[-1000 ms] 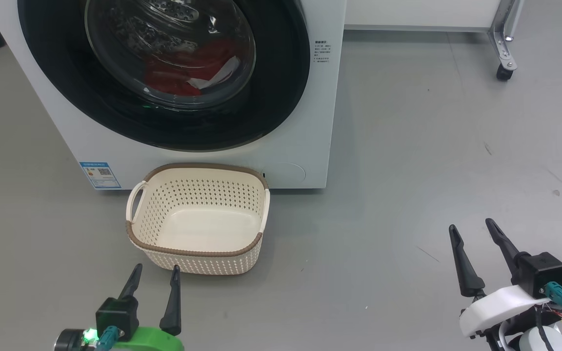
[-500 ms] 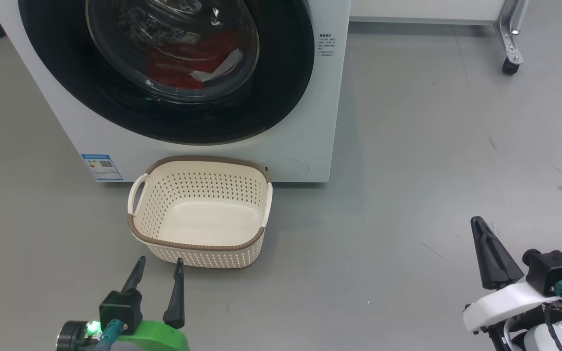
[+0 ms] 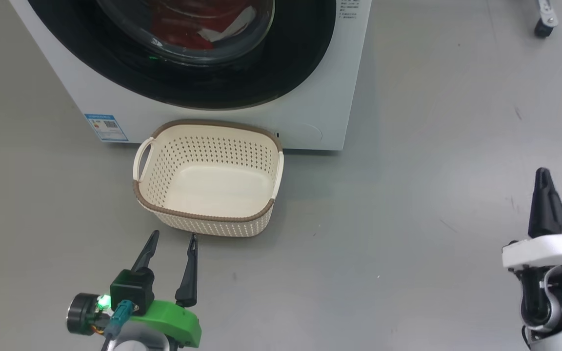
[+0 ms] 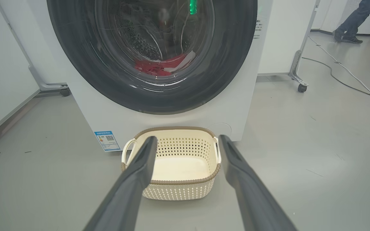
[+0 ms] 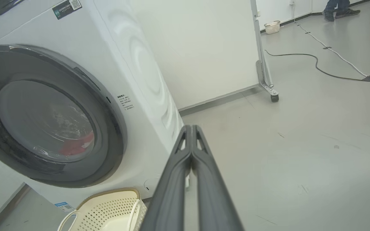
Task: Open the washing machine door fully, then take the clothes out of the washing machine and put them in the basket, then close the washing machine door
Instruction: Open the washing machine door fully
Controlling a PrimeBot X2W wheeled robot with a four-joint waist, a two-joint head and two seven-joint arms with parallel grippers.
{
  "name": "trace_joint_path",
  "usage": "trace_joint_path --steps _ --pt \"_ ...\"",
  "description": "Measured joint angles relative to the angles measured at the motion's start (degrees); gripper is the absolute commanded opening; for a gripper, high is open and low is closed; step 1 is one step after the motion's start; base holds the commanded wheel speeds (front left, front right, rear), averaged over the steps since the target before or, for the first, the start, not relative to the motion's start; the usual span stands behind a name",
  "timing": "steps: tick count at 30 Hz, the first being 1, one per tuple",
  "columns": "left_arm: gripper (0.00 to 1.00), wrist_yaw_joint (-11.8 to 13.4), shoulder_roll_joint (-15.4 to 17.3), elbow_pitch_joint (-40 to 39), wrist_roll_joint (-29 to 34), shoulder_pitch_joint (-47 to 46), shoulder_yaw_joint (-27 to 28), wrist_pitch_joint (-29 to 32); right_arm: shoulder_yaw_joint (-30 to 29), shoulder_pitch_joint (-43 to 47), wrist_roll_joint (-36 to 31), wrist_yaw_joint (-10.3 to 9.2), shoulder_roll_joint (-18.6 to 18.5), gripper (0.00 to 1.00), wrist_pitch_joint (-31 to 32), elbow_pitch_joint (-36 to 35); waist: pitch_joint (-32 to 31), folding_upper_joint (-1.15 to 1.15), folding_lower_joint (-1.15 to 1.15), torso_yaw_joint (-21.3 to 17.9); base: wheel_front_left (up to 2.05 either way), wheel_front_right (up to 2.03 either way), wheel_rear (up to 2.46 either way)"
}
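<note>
Door [image 4: 75, 64] shut, red clothes [image 4: 159, 66] behind its glass. Basket [image 3: 208, 216] on floor just before washer [image 3: 310, 87]. Left hand [image 3: 173, 235] spread, near basket. Right hand [image 3: 543, 175] pressed together, well right.

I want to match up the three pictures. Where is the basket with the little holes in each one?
Head view: the basket is a little left of the middle.
Left wrist view: the basket is low in the middle.
Right wrist view: the basket is at the bottom left, cut off by the edge.
Shared landmark: the washing machine door, round with a black rim, is just above the basket in all three pictures.
</note>
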Motion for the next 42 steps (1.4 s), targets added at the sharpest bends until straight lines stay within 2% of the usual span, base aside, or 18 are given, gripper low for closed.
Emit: trace_joint_path --steps 5,13,21,29,42 --pt "1.00 0.4 0.0 -0.6 0.0 -1.4 -1.1 0.0 -3.0 -6.5 8.4 0.85 0.3 0.00 3.6 -0.6 3.3 0.00 0.00 1.4 0.00 0.00 0.00" --pt "1.00 0.5 0.0 -2.3 -0.6 -4.8 -3.4 -0.1 -6.0 -17.2 17.2 1.29 -1.3 0.00 10.1 -2.3 8.0 0.00 0.00 3.6 0.00 0.00 0.00" --pt "1.00 1.2 0.0 -5.2 -2.4 -7.8 -4.6 -0.2 -6.7 -27.4 19.9 1.16 -5.1 0.00 16.8 -3.6 13.2 0.00 0.00 5.7 0.00 0.00 0.00" --pt "1.00 2.0 0.0 -7.3 -4.7 -10.9 -7.3 -0.2 -7.2 -36.6 22.8 -1.31 -7.3 0.00 22.2 -3.7 18.4 0.00 0.00 8.2 0.00 0.00 0.00" --pt "1.00 2.5 -0.1 -10.4 -6.5 -14.9 -9.0 -0.2 -4.6 -52.6 26.2 -5.39 -7.4 0.00 30.1 -3.5 26.6 0.00 0.01 12.3 0.00 0.00 0.00"
